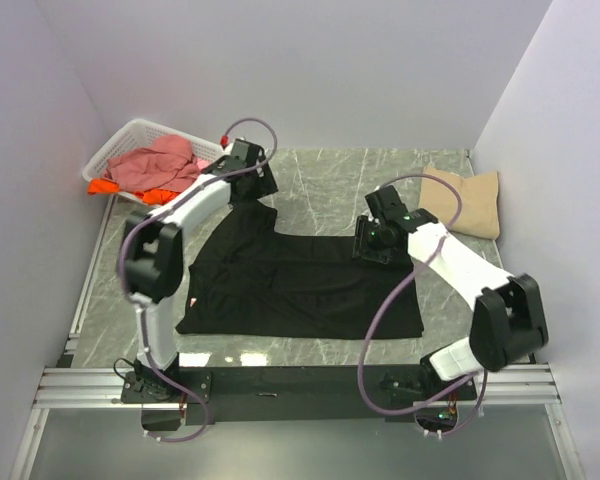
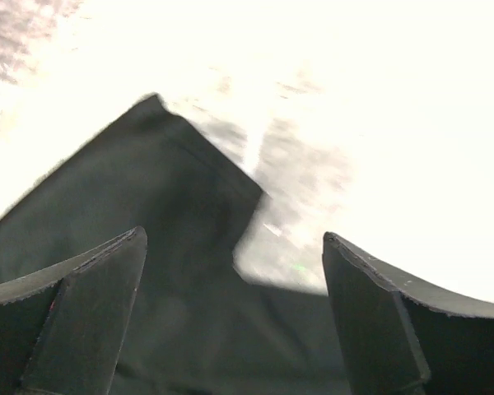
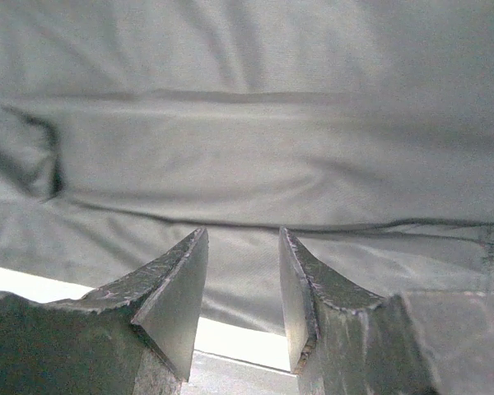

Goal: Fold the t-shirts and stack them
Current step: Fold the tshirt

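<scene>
Black t-shirt [image 1: 300,290] below left fingers [image 2: 74,321] — spread wide, right fingers [image 3: 169,304] part-open at its edge

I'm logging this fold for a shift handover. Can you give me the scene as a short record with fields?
black t-shirt: spread out mid-table
left claw: open, over the shirt's far left corner
right claw: open, at the shirt's far right edge, gripping nothing
tan t-shirt: folded, far right
basket: far left, holding pink t-shirt and orange t-shirt
</scene>
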